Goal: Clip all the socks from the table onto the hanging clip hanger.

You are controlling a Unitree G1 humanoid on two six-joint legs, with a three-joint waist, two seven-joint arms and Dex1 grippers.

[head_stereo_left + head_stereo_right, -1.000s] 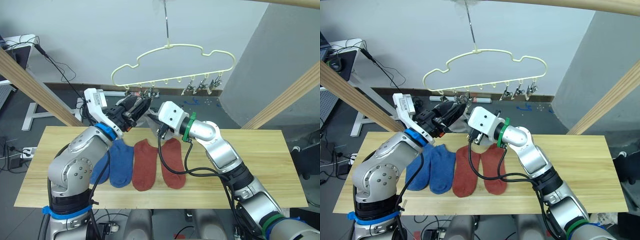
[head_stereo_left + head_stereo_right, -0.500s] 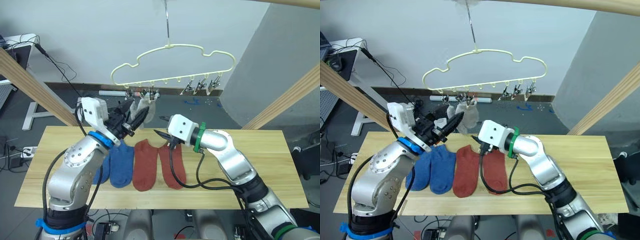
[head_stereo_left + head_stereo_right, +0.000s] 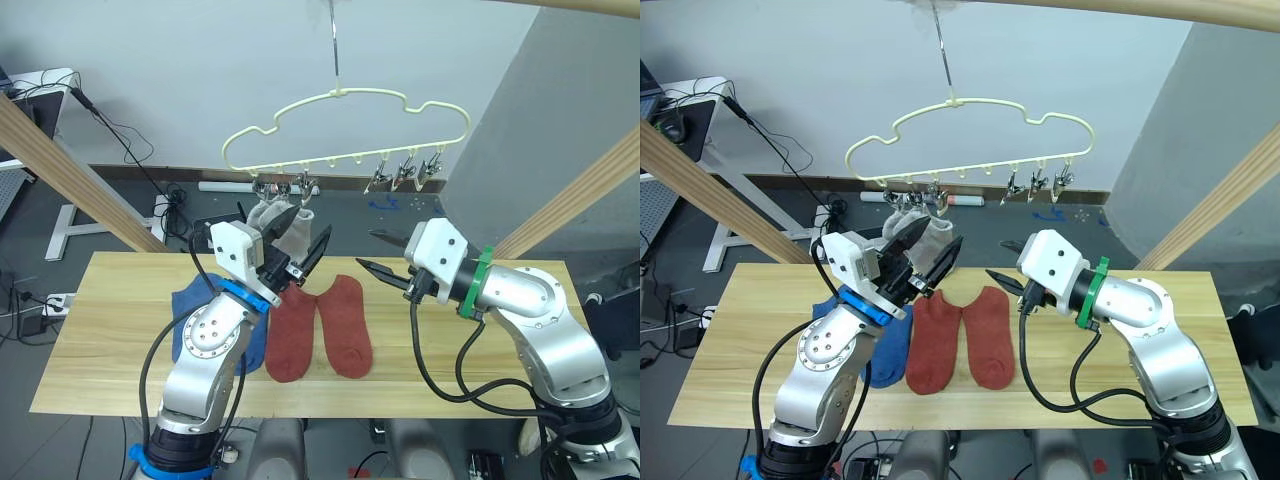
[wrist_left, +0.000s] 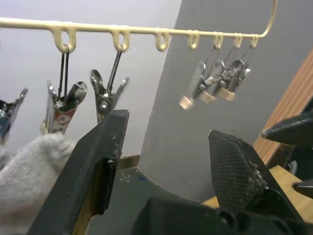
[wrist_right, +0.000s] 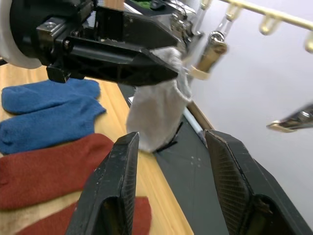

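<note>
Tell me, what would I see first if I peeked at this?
A yellow cloud-shaped hanger dangles above the table, with grey socks clipped at its left end. Below, two red socks lie side by side with blue socks to their left, and both grippers hover open.

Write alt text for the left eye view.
Two light grey socks hang clipped to a pale yellow cloud-shaped clip hanger above a wooden table. Two rust-red socks and blue socks lie on it, the red ones between the robot's open left hand and open right hand.
</note>
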